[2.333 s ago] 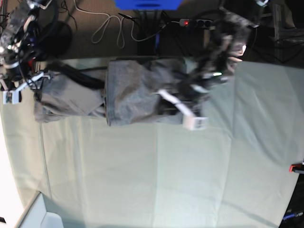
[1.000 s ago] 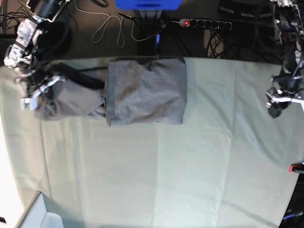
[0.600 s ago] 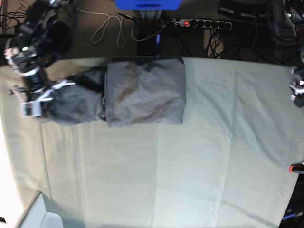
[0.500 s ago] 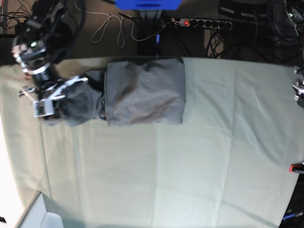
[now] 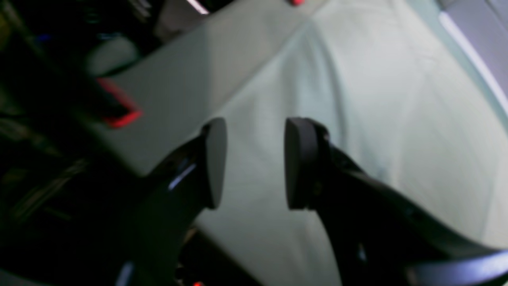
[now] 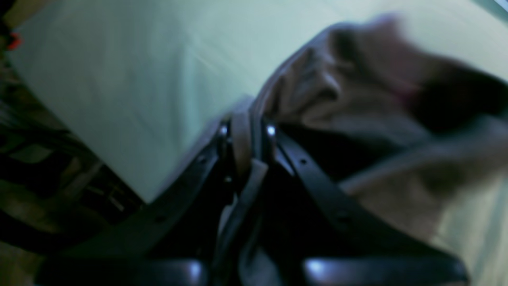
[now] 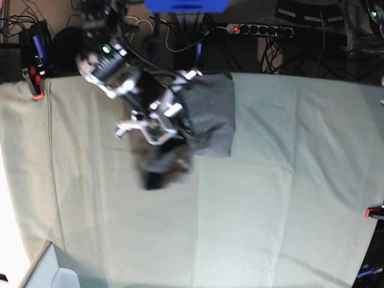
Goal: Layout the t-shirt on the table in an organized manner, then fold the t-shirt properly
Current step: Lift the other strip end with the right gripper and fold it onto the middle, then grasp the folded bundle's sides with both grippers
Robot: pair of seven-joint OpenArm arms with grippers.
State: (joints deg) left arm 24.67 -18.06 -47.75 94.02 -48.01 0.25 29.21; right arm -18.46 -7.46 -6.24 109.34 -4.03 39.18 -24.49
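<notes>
T-shirt (image 7: 217, 114) at upper centre of the base view, on the tabletop (image 7: 252, 234), its right-hand part lying fairly flat with a straight right edge. The change is on the other side. About a second ago a rumpled length of grey cloth ran out toward the upper left of the frame; now that length has been drawn off there and carried in over the body of the shirt. Bare green cover shows where it lay, and a red clamp (image 7: 38, 90) has come into sight at the upper left.

My right gripper (image 6: 254, 131) is pressed together on a pinch of the shirt, a fold standing up between its fingers in the right wrist view. From it the loose cloth swings, blurred, past the shirt's lower edge in the base view.

My left gripper (image 5: 252, 163) has gone out to the right edge of the base view, well apart from the shirt. Its fingers stand spread with only the green cover seen beyond them; nothing pinched.

Reading: a fold inward from the left side, caught midway, so the shirt is narrower but not yet settled. The hanging part looks bunched and could land askew, below the body's edge. Next I should bring it up in line with that edge, lower it gently and let go, then smooth it. Dragging would likely pull the flat right part out of square.
</notes>
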